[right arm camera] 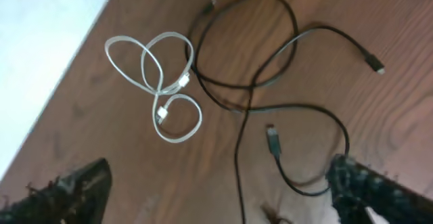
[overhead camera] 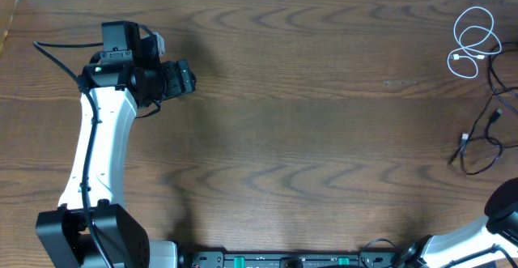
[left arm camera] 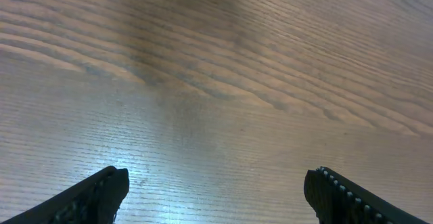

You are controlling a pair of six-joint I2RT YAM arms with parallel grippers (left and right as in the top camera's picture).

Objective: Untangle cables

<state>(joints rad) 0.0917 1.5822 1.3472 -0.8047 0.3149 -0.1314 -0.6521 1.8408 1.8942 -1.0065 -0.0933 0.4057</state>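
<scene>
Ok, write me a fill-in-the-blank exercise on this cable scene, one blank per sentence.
1. The looped cable beside the dark cords is ____ in colour.
2. The left gripper is ____, with only bare table beneath it.
3. In the right wrist view, the black cables ____ one another.
4. Seen from overhead, all three cords lie on the ____ arm's side of the table.

Missing words: white; open; cross; right.

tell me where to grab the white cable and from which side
On the white cable, grip the outer loop, the part farthest from the black cables, coming straight down. It lies flat, and that loop has bare wood around it, so no black cord should get pinched.
</scene>
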